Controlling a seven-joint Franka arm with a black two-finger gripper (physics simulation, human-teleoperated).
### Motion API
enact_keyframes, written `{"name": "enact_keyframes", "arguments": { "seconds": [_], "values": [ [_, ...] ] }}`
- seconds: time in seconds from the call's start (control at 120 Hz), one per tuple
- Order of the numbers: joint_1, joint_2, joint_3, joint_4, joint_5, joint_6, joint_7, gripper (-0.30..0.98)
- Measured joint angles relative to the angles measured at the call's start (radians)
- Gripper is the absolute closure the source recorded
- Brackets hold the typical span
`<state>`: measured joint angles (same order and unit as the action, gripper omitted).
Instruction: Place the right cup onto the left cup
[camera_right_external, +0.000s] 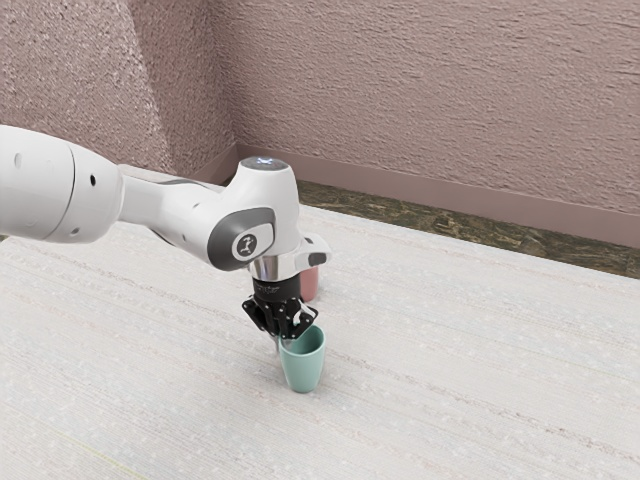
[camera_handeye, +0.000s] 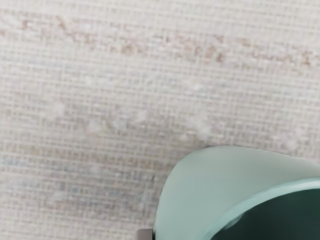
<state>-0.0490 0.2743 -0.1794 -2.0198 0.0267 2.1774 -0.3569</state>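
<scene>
While my gripper (camera_right_external: 284, 341) hangs near the exterior view's centre, the upright teal cup (camera_right_external: 303, 373) lies immediately below it, in the lower middle of the frame. Whether the gripper is released or clenched, I cannot tell.

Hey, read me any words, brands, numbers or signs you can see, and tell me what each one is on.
Grey top cap: small mark, roughly "X".
Grey side cover: round emblem, too small to make out.
Black collar: pale lettering, too small to read.
Green cup and pink cup: none that I can see.
</scene>
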Motion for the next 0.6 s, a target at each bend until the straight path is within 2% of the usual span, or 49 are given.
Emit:
{"name": "enact_keyframes", "arguments": {
  "seconds": [0.1, 0.333, 0.45, 0.6],
  "values": [
    [0.0, -0.001, 0.0, 0.002, 0.007, 0.0, -0.004, 0.77],
    [-0.008, -0.057, 0.001, 0.022, 0.071, -0.002, -0.011, 0.78],
    [-0.006, -0.067, 0.003, 0.096, 0.116, -0.016, -0.01, 0.78],
    [0.002, -0.066, 0.009, 0.219, 0.138, -0.071, 0.003, 0.79]
  ]
}}
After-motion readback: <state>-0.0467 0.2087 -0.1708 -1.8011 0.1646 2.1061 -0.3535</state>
